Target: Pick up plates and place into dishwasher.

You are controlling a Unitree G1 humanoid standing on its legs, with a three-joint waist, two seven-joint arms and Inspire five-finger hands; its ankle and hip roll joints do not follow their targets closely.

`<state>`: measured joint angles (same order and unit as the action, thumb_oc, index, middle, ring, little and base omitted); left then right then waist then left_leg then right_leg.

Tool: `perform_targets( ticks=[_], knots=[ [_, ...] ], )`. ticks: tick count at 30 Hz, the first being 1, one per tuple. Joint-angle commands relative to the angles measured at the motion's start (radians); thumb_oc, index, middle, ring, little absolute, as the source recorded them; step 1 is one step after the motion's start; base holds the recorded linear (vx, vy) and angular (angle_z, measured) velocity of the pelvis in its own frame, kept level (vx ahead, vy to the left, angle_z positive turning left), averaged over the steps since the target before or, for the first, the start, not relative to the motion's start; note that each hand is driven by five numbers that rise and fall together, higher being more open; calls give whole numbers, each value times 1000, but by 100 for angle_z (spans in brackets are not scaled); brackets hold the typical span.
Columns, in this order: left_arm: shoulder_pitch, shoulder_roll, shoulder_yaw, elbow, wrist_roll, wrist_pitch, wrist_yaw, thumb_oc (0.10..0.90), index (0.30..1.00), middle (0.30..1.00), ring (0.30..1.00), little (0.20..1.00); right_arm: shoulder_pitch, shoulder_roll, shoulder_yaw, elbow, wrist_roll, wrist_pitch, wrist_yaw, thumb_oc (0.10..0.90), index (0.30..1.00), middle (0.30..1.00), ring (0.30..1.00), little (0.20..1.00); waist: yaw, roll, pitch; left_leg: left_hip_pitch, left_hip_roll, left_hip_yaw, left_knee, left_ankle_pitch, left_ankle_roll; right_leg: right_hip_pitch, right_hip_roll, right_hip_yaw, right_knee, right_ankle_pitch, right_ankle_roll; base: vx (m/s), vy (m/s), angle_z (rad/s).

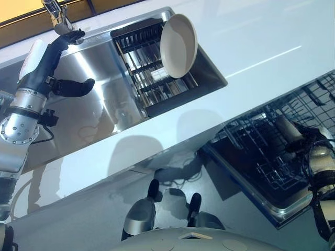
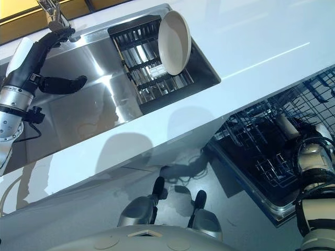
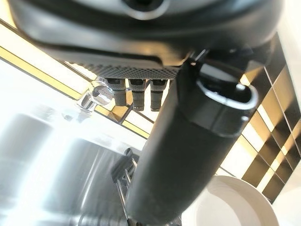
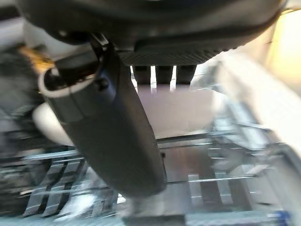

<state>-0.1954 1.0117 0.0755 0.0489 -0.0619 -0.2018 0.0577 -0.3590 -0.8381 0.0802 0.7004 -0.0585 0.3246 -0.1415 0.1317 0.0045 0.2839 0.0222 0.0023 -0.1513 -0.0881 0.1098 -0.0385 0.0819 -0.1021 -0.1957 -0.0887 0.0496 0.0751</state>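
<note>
Best to swing the open, empty left hand (image 1: 55,68) across the sink (image 1: 99,89) to the plate (image 1: 178,45), gripping its rim; right hand (image 1: 309,141) fingers unreadable.

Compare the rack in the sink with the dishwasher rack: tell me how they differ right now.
The sink rack sits inside the steel sink up at counter level; the dishwasher rack is pulled out below the counter edge. The sink rack has a cream plate standing on edge in it; I can make out no plate in the dishwasher rack. The right robot hand is at the dishwasher rack, while the left robot hand is raised over the sink's far side, away from the sink rack. Both are dark wire racks.
</note>
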Motion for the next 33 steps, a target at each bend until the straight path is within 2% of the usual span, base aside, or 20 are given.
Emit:
perform_targets(
  ticks=[1,4,8,11,16,18,20,21,23,26,27,31,33],
  knots=[
    [-9,8,104,-86,-16,-98,32,800,900,900,900,900,7,-84,-40,-198,-38,-92,-120,800,900,900,900,900,-23,12,-112,-17,26,41,4,-15,-14,-11,20,26,117,-83,-13,56,31,-2],
    [28,-18,137,-94,0,-98,20,800,900,900,900,900,75,-66,-131,-357,-83,-167,-152,800,900,900,900,900,-44,9,-130,2,24,57,2,-27,-8,0,22,39,113,-84,-8,50,40,-7],
    [45,-21,160,-90,-6,-99,7,800,900,900,900,900,126,-67,-205,-460,-132,-230,-153,800,900,900,900,900,-62,6,-149,16,24,79,1,-28,-4,7,25,49,107,-74,-3,-10,38,-10],
    [52,-20,177,-91,-11,-98,-4,800,900,900,900,900,163,-67,-248,-523,-155,-263,-130,800,900,900,900,900,-76,2,-166,25,22,93,1,-35,-1,14,26,57,100,-72,0,-12,24,-10],
    [62,-7,204,-102,-9,-110,-21,800,900,900,900,900,209,-64,-300,-605,-115,-291,-88,800,900,900,900,900,-90,-3,-184,35,20,108,1,-42,0,22,25,66,96,-71,4,-40,23,-11],
    [60,6,223,-110,-3,-113,-35,800,900,900,900,900,233,-46,-319,-648,-43,-311,-51,800,900,900,900,900,-99,-5,-195,42,20,114,1,-47,1,25,22,72,95,-69,8,-53,33,-7],
    [46,23,234,-113,3,-112,-46,800,900,900,900,900,251,-14,-332,-704,117,-333,31,800,900,900,900,900,-111,-4,-207,49,18,124,1,-53,3,25,19,81,94,-65,12,-57,52,-19],
    [37,27,235,-116,6,-110,-49,800,900,900,900,900,254,12,-331,-736,264,-343,89,800,900,900,900,900,-117,-3,-211,52,17,129,1,-56,4,25,18,87,93,-63,12,-48,51,-21],
    [16,29,231,-113,20,-112,-50,800,900,900,900,900,259,78,-320,-792,419,-352,164,800,900,900,900,900,-127,-2,-217,58,15,137,1,-62,7,23,17,98,92,-59,14,-43,54,-13],
    [-28,36,213,-97,52,-113,-49,800,900,900,900,900,263,166,-284,-859,602,-364,317,800,900,900,900,900,-142,2,-229,67,12,156,1,-71,12,17,13,114,91,-53,20,-30,70,-16],
    [-55,51,199,-84,68,-104,-49,800,900,900,900,900,268,202,-261,-885,669,-352,409,800,900,900,900,900,-152,5,-237,71,9,168,1,-76,15,14,11,126,87,-48,23,-23,85,-27],
    [-130,112,141,-29,88,-86,-57,800,900,900,900,900,294,217,-211,-905,683,-318,568,800,900,900,900,900,-176,10,-250,76,1,197,1,-83,21,1,9,149,85,-36,32,-21,65,-23],
    [-155,142,117,-11,83,-72,-56,800,900,900,900,900,307,203,-199,-909,689,-300,595,800,900,900,900,900,-184,11,-253,77,0,207,1,-84,24,-4,8,159,89,-34,35,-1,62,-15]
  ],
)
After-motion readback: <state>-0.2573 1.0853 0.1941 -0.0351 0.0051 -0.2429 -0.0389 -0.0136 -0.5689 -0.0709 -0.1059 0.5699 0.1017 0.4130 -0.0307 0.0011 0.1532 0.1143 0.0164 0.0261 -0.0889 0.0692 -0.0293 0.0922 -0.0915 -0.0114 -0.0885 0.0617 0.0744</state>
